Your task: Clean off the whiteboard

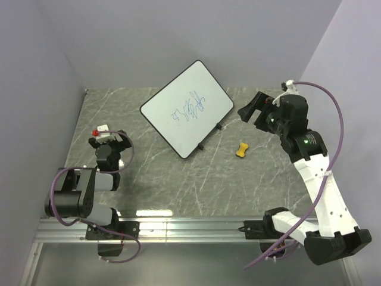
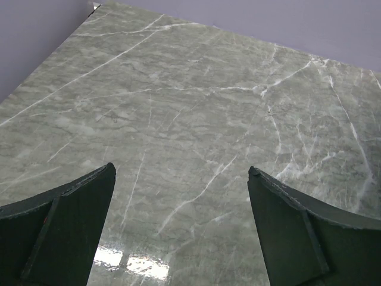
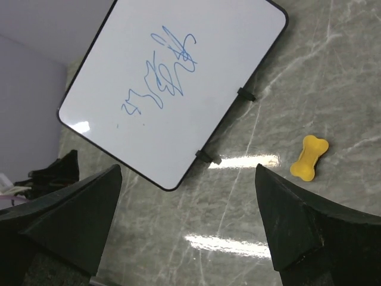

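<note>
Picking out the large flat white rectangular whiteboard with the thin black rim, propped toward the far middle of the grey marble-patterned table, blue marker scribbles not yet wiped. Reading its long axis in the top view as slanting from about 8 o'clock up to 2 o'clock. Finding the right two-finger gripper hanging just off the board's right corner, with the board at 9 o'clock from it, near but not touching. Seeing those jaws spread wide and gripping nothing, with board and scribbles framed between them in the wrist view. Noting a small yellow bone-shaped block lying flat at about 6 o'clock from that gripper, clear of the board's feet; quite possibly the wiper, though impossible to confirm. Turning to the left two-finger gripper: also gaping, empty, over bare marble, with the board well apart at 2 o'clock. Judging the right arm far nearer, so expecting the reach from that side.
</note>
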{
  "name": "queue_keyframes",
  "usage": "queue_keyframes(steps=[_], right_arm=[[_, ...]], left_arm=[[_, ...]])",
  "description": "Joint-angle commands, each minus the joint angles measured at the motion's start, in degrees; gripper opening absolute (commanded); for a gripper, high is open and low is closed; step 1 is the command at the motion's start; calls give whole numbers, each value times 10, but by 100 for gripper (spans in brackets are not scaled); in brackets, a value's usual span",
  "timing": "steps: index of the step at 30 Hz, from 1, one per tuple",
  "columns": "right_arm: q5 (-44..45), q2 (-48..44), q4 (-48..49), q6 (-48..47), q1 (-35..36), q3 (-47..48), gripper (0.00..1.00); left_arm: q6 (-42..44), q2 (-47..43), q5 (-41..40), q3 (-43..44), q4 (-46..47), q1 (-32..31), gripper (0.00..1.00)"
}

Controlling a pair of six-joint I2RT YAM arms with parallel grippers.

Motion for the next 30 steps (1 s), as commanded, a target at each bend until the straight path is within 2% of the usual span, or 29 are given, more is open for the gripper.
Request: queue_keyframes(steps=[1,5,12,16,18,21,23,24,25,26,27,28,29,30], right_arm=[[29,6,-19,27,-3,29,100],[13,4,-64,70,-3,47,100],[-57,-74,-20,150,-3,-104,100],[-69,-53,-62,166,-4,-130,100],[-43,-30,-80,163,-4,-137,100],[-63,24,-91,140,-6,-147,100],[-52,79,-108,134,-6,-140,100],[-43,99,-115,135,-7,-131,100],[-46,119,-123,138,-14,-125,100],[-48,155,-126,139,-19,-112,100],[-39,174,-133,142,-21,-103,100],[-28,190,-147,145,-21,-94,100],[-12,221,-148,148,-28,-85,100],[-4,236,-149,149,-31,-68,100]], left_arm=[[5,-1,8,-2,28,-2,99],[6,0,7,-2,31,-2,99],[7,2,8,-2,34,-2,99],[7,1,7,-2,32,-3,99],[7,3,7,-2,33,-3,100],[10,-16,6,0,39,-3,99],[19,-62,55,80,-193,-6,99],[15,-75,44,133,-300,-7,99],[-59,-67,8,257,-394,-7,99],[-121,-57,-114,321,-597,-7,99],[-189,-25,-158,388,-703,-4,99],[-292,-4,-181,518,-818,0,100],[-318,20,-175,575,-963,27,99],[-320,57,-96,619,-996,41,99]])
